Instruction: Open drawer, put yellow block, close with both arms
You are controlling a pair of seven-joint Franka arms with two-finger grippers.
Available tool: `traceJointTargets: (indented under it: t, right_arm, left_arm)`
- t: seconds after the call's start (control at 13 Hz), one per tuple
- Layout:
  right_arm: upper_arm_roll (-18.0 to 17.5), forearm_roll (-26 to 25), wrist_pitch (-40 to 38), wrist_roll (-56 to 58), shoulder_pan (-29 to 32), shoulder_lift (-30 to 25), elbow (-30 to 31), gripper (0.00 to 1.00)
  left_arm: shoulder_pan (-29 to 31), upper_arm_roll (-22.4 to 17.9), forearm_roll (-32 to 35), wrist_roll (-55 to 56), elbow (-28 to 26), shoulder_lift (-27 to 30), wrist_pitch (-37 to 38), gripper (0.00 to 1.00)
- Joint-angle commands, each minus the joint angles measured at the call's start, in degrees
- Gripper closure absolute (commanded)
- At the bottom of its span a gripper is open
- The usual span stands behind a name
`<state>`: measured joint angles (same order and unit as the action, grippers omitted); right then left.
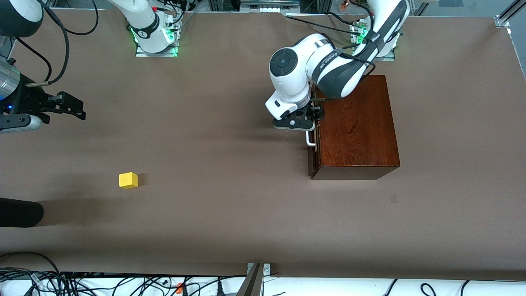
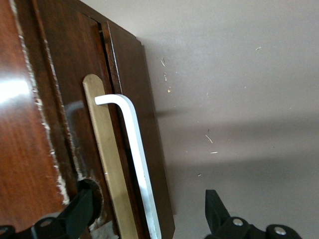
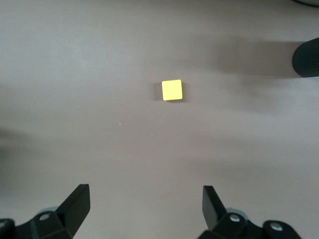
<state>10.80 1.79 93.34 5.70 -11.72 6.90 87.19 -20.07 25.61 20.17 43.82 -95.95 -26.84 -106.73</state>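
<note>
The dark-brown wooden box (image 1: 357,123) stands toward the left arm's end of the table. Its drawer front (image 1: 312,158) lies close against the box, and a thin pale strip (image 2: 105,164) shows beside it. My left gripper (image 1: 306,123) is open and straddles the white handle (image 2: 135,149): one finger (image 2: 79,211) is over the box and the other over the table. The yellow block (image 1: 128,180) lies on the table toward the right arm's end. My right gripper (image 1: 74,106) hangs open and empty above the table, short of the yellow block (image 3: 172,90).
A black cylinder (image 1: 20,212) juts in at the table's edge, nearer the camera than the block, and it also shows as the black cylinder (image 3: 305,59) in the right wrist view. Cables (image 1: 82,283) lie along the table's near edge. Brown tabletop (image 1: 213,164) spreads between block and box.
</note>
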Motion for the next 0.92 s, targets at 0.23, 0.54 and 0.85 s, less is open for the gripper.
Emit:
traceJointTargets:
  t: [0.23, 0.54, 0.85]
  right_arm:
    - [0.10, 1.11, -0.26, 0.89, 0.20, -1.36, 1.14, 0.00]
    - [0.10, 1.11, -0.35, 0.98, 0.20, -1.36, 1.14, 0.00]
    - [0.19, 1.11, -0.35, 0.89, 0.20, -1.28, 1.14, 0.00]
  left_arm:
    - [-1.46, 0.23, 3.64, 1.88, -0.38, -1.90, 0.21, 0.00]
    - [-1.47, 0.14, 4.44, 1.88, -0.90, -2.95, -1.28, 0.00]
    - [-1.38, 0.14, 4.35, 3.20, -1.52, -3.74, -3.39, 0.00]
